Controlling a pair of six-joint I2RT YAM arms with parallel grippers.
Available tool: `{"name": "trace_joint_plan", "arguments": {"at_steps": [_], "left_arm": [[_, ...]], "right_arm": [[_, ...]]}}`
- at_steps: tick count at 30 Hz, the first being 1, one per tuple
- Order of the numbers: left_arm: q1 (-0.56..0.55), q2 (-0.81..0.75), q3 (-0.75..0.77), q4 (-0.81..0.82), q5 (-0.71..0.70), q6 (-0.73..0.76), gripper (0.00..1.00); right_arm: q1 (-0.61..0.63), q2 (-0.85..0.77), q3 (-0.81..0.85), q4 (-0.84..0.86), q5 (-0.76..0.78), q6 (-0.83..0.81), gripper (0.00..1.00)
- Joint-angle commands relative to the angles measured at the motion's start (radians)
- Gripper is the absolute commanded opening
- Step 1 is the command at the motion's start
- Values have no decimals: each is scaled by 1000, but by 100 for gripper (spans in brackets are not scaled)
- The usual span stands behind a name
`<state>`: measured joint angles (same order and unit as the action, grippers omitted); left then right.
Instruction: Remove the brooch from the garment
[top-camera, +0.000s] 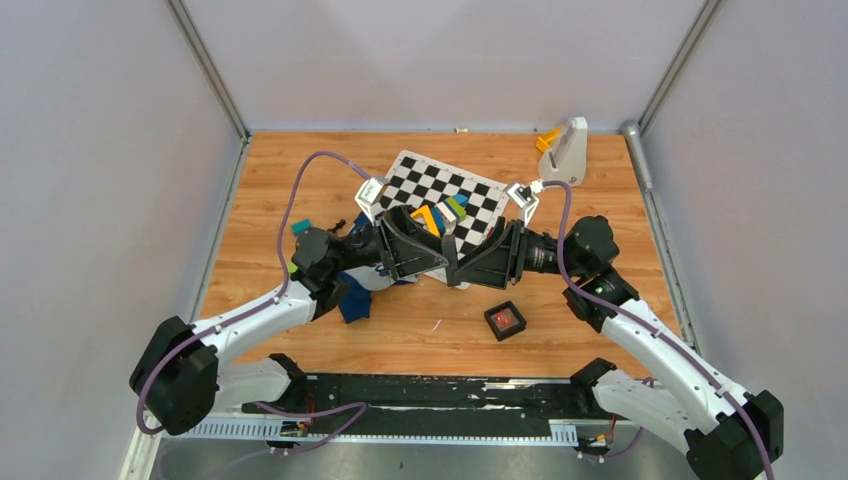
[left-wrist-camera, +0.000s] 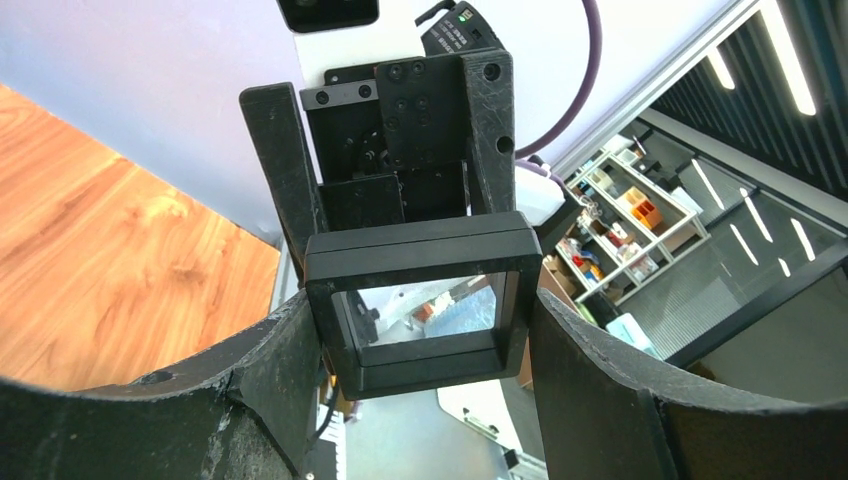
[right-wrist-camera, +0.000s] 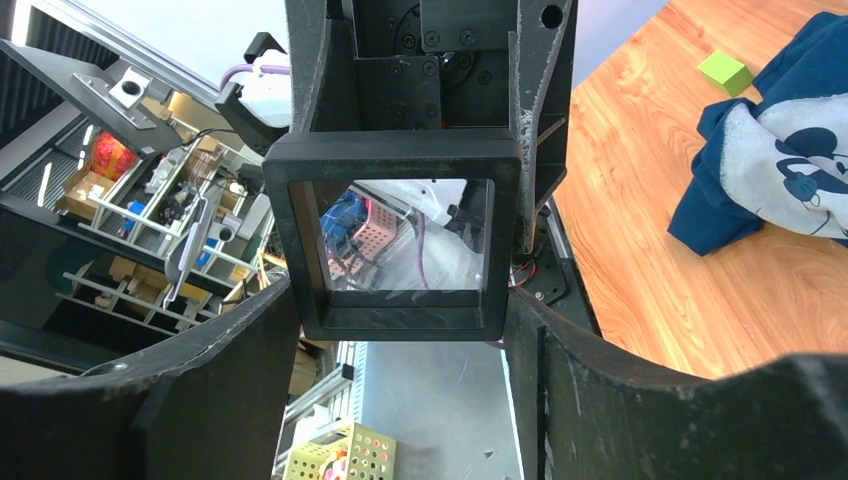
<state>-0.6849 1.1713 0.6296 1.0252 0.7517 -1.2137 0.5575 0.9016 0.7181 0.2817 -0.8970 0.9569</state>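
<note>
The brooch (top-camera: 507, 320) is judged to be off the garment (right-wrist-camera: 705, 195). A small red item, taken to be the pin, is seen lying inside a small black box (top-camera: 496, 334) on the table, at about 4 o'clock from where the two grippers meet and well apart from the cloth. The garment is seen crumpled at about 8 o'clock from that point, partly under the left forearm. No pin is made out on the part of it shown in the right wrist view. The removal itself is therefore taken as done. What is left seems to concern the box only, though this cannot be confirmed.

A black frame (left-wrist-camera: 420, 252) with a clear window is held off the table between both arms. The left gripper (left-wrist-camera: 422, 318) is closed on its sides, each finger touching an edge. The right gripper (right-wrist-camera: 400, 300) is seen pressed on the same frame from the opposite side. Both forearms are stretched inward and roughly level, with the wrists facing each other at 6 o'clock of the checkered mat (top-camera: 480, 195).
</note>
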Motion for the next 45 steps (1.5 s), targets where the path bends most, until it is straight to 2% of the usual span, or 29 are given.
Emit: {"name": "trace_joint_plan", "arguments": {"at_steps": [1, 4, 7, 9, 10, 11, 12, 13, 19, 25, 28, 30, 34, 37, 39, 40, 42, 45], "left_arm": [[10, -33, -7, 99, 69, 27, 0], [10, -30, -3, 96, 69, 28, 0], [10, -36, 5, 46, 68, 45, 0], [10, -48, 8, 10, 59, 65, 21], [10, -52, 8, 2, 46, 75, 43], [10, -62, 4, -14, 40, 81, 53], [10, -68, 3, -24, 25, 94, 68], [9, -80, 4, -50, 17, 112, 75], [10, -98, 23, -151, -10, 156, 90], [9, -97, 37, -198, -31, 179, 99], [10, -92, 44, -199, -37, 182, 100], [9, -90, 44, -195, -43, 183, 95], [10, -82, 43, -161, -44, 168, 79], [11, -77, 40, -130, -47, 152, 74], [13, -74, 35, -104, -48, 135, 76], [16, -73, 32, -80, -49, 122, 83], [23, -75, 24, -55, -49, 108, 88], [33, -82, 14, -48, -54, 101, 89]], "right_arm": [[-16, -28, 12, 169, -68, 129, 9], [-16, -27, 24, 146, -67, 103, 11], [-15, -31, 64, 9, -32, 3, 12], [-15, -32, 95, -89, -5, -65, 11], [-15, -32, 100, -116, 4, -84, 11], [-15, -31, 101, -136, 12, -98, 11], [-15, -29, 101, -148, 20, -106, 12], [-15, -27, 100, -154, 26, -113, 12], [-12, 2, 108, -200, 49, -155, 12], [-3, 26, 118, -228, 56, -188, 12], [4, 35, 119, -230, 51, -195, 12], [9, 38, 119, -231, 47, -198, 12], [14, 41, 114, -222, 39, -196, 12], [16, 40, 109, -212, 27, -194, 12], [17, 40, 108, -211, 23, -193, 12], [18, 38, 105, -212, 23, -194, 12], [18, 32, 102, -214, 28, -197, 13], [17, 26, 101, -214, 28, -198, 13]]}}
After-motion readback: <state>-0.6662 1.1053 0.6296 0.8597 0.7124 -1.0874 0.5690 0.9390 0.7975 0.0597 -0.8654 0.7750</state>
